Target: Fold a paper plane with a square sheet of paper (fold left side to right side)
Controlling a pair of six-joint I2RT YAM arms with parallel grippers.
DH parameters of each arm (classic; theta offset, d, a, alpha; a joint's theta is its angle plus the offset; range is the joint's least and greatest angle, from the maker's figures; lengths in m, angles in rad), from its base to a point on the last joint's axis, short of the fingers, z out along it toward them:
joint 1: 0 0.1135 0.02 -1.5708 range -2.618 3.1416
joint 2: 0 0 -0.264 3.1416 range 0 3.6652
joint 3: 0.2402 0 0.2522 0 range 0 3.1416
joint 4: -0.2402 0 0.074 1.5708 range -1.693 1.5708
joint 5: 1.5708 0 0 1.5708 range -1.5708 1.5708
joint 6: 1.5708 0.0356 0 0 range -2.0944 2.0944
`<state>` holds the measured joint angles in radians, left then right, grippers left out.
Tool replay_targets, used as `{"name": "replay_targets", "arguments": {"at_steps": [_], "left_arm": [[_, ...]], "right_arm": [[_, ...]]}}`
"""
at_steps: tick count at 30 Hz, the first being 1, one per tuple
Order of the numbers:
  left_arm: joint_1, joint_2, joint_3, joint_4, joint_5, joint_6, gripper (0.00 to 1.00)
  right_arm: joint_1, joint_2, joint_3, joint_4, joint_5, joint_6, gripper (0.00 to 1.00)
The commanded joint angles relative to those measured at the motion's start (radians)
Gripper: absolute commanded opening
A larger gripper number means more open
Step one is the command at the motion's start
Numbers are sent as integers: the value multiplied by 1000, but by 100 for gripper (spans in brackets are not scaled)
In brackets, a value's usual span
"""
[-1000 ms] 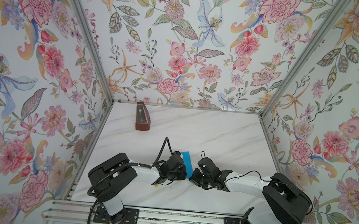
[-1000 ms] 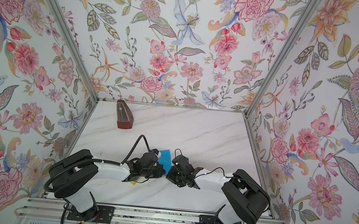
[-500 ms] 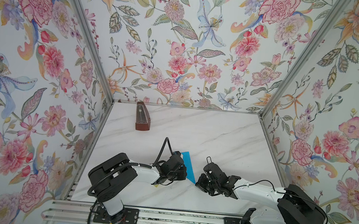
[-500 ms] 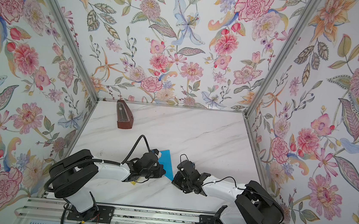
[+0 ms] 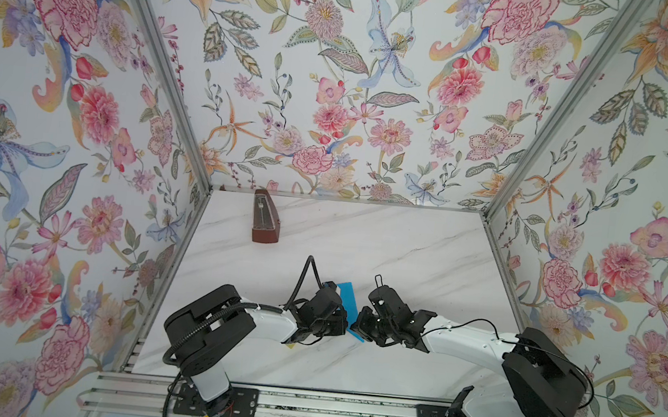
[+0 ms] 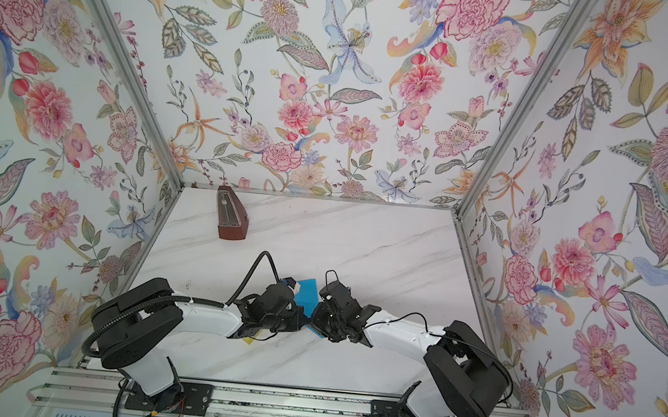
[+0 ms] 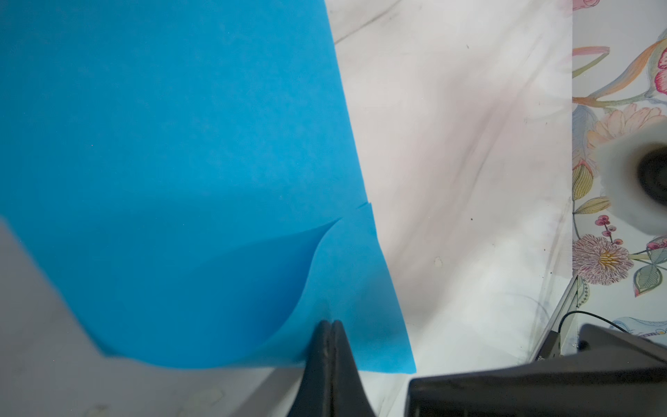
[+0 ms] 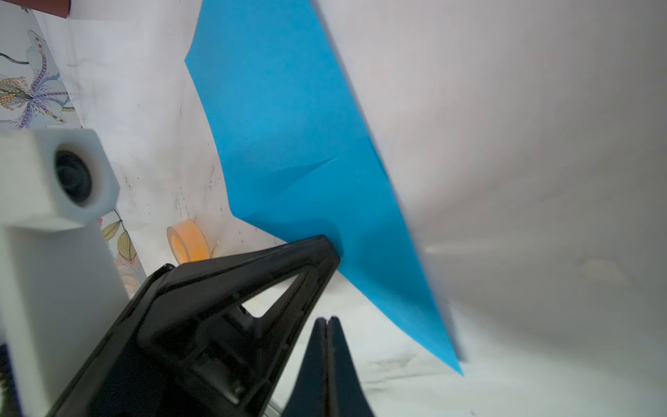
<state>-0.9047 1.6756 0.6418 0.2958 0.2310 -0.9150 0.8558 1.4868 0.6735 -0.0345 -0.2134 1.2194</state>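
Observation:
The square sheet of paper (image 5: 347, 299) lies folded into a narrow bright blue strip at the table's middle, between both grippers in both top views (image 6: 307, 294). In the left wrist view the paper (image 7: 180, 144) fills most of the frame, with a curved loose flap near its edge. My left gripper (image 7: 330, 322) is shut, and its joined tips press down on the paper's near edge. My right gripper (image 8: 329, 318) is shut with nothing in it, just off the paper's (image 8: 306, 144) pointed corner. The left gripper's fingertip (image 8: 330, 249) shows touching the paper there.
A brown wooden metronome (image 5: 264, 221) stands at the back left of the marble table (image 5: 404, 245). An orange tape roll (image 8: 187, 242) lies beyond the left arm. A small yellow piece (image 5: 290, 345) peeks out under the left forearm. Floral walls enclose three sides.
The right gripper drew back toward the front right, then returned close to the paper's right edge. The left gripper stayed pressed on the paper.

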Motion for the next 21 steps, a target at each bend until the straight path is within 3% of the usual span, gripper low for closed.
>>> {"name": "replay_targets", "arguments": {"at_steps": [1, 14, 21], "left_arm": [[-10, 39, -14, -85, -33, -7, 0], [-9, 10, -6, -107, -39, 12, 0], [-8, -62, 154, -377, -93, 241, 6]], "right_arm": [[-9, 46, 27, -14, 4, -16, 0], [-36, 152, -31, -8, -35, -53, 0], [-76, 148, -18, -96, -107, -271, 0]]}}
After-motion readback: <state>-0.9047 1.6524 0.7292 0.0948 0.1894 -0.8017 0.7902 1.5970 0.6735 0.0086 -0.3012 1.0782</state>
